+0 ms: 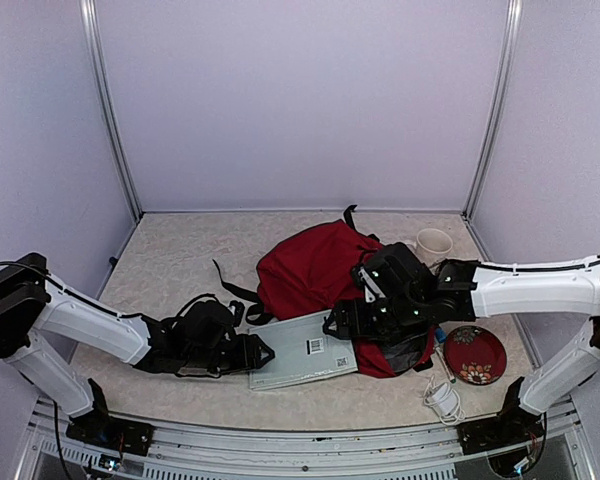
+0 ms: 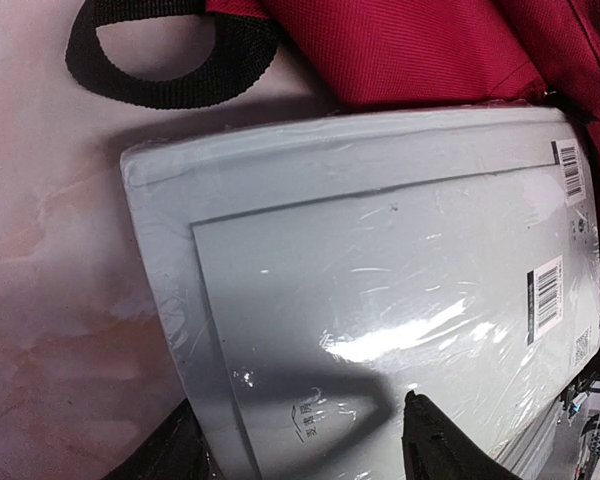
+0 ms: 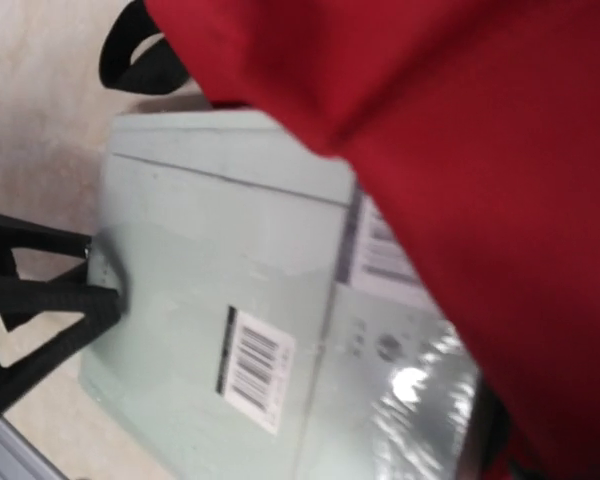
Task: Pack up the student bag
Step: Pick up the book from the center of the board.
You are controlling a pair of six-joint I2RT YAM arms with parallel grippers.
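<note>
Left tool [image 1: 263,352] sits at the near-left corner of the pale shrink-wrapped pack [image 1: 302,350]. Its fingers [image 2: 435,440] are apart, one on top and one at the edge; can't tell if it's clamped. Right tool [image 1: 332,325] is at the pack's far-right end, state can't tell. Student bag [image 1: 310,265] lies mid-counter [image 1: 180,260], just behind the pack and under the right arm. Right wrist view shows red fabric overlapping the pack's end. Only the top view shows the cup [image 1: 433,243] and red plate [image 1: 475,353] right of the bag.

I count 6 things on the beige marbled table [image 1: 180,260]: the dark-red student bag [image 1: 310,265], a shrink-wrapped grey book [image 1: 295,355] partly under its fabric, a cream cup [image 1: 433,243], a red plate [image 1: 475,353], a white coil [image 1: 443,398] and a small blue-and-white item.
</note>
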